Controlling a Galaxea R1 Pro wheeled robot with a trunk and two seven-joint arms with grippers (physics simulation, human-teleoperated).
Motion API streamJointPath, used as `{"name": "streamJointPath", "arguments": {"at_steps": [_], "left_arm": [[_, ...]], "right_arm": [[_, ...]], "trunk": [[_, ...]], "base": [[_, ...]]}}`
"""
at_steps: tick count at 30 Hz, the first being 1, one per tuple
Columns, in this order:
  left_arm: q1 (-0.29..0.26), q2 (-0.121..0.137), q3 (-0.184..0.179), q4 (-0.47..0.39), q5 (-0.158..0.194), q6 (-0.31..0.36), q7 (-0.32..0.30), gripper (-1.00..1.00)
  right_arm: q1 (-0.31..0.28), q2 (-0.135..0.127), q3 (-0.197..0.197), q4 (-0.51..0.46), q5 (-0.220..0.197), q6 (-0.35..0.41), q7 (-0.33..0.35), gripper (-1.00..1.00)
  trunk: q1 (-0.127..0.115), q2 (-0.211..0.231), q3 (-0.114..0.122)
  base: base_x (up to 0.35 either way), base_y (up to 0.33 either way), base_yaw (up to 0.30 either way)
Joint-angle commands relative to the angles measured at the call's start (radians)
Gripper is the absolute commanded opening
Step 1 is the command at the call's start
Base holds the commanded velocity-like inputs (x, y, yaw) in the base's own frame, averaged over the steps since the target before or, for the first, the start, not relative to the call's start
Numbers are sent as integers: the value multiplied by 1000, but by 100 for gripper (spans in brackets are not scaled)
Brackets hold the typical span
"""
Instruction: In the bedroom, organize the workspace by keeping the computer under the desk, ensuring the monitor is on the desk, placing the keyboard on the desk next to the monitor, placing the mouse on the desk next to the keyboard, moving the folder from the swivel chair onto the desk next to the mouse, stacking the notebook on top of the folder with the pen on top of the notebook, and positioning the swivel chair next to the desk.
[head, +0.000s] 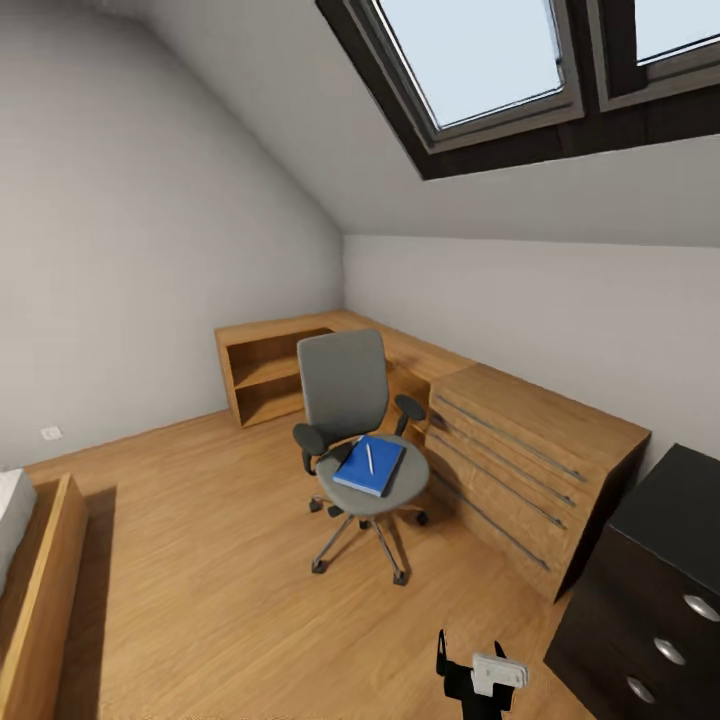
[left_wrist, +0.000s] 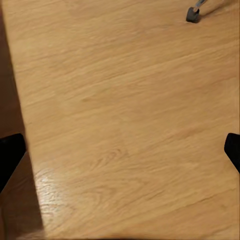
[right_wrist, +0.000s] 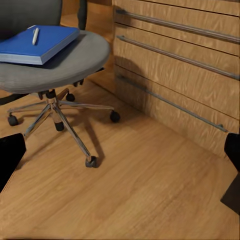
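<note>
The swivel chair stands mid-room on the plank floor, grey seat toward me, beside the wooden chest. A bright blue folder lies flat on its seat, with a pale pen resting on top. In the right wrist view the folder and pen lie ahead of my right gripper, which is open and empty, above the height of the chair seat. My left gripper is open over bare floor, one chair caster at the far edge. Desk, monitor, keyboard, mouse, computer and notebook are out of view.
A light wooden drawer chest runs along the right wall, joined to a low open shelf in the corner. A black drawer unit with round knobs stands close at my right. A bed frame lies at the left. Open floor is between.
</note>
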Motion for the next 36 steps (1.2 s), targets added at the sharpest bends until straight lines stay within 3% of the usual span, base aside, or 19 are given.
{"name": "streamJointPath", "arguments": {"at_steps": [1, 10, 31, 32, 35, 36], "left_arm": [[0, 1, -4, -1, 8, -3, 6, 100], [0, 1, -4, -1, 7, -5, 6, 100], [0, 3, -3, -1, 9, -3, 6, 100], [1, 8, 8, -1, 14, -1, 10, 100], [0, 8, 31, -1, 24, 1, 10, 100], [0, 9, 44, -1, 29, 2, 9, 100]], "right_arm": [[-1, 0, -4, 2, 11, -3, -7, 100], [-1, -8, -5, 2, 8, 53, -3, 100], [-1, -16, -5, -12, 6, 53, -3, 100], [-4, -19, -8, -248, 2, 129, -6, 100], [-7, -17, -9, -335, 1, 253, -4, 100], [-9, -16, -9, -379, 0, 332, -3, 100]], "trunk": [[0, -1, -1], [0, -1, -5], [0, -1, -6], [0, -1, -6], [0, -1, -6], [0, -1, -6]], "base": [[0, 0, 284], [154, 26, 222], [319, 65, 6], [320, 117, 0], [320, 117, 0], [320, 118, 0]]}}
